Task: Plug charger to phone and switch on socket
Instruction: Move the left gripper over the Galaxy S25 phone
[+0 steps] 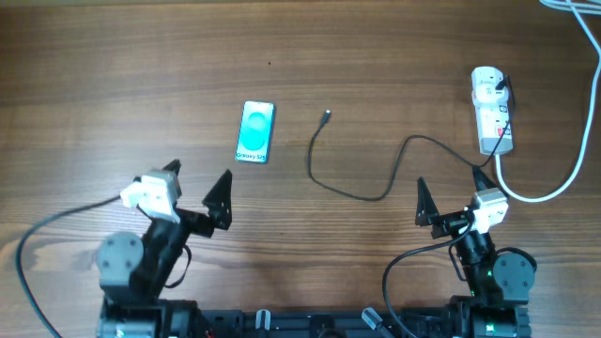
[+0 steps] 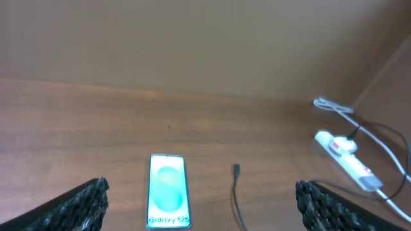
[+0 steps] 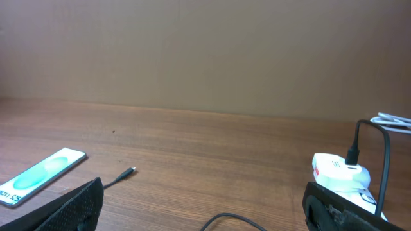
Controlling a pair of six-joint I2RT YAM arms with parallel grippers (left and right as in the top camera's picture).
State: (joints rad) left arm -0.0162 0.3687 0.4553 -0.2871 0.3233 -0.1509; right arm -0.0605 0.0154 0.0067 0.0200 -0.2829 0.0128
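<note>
Phone (image 1: 255, 132) lies face up, screen lit, left of the wooden table's (image 1: 113, 75) middle. The charger (image 1: 311, 155) rests with its metal tip near the phone's right side, not touching it, and its black cable snakes toward the right edge, where the socket (image 1: 491, 111) lies. Left gripper (image 1: 199, 178) and right gripper (image 1: 453, 183) hang along the near edge, jaws spread wide and holding nothing.

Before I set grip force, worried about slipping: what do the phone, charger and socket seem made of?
Phone: probably glass front, glossy lit screen. Charger: matte black cable, likely rubbery sheath; small metallic-looking tip. Socket: smooth white shell, probably plastic.
</note>
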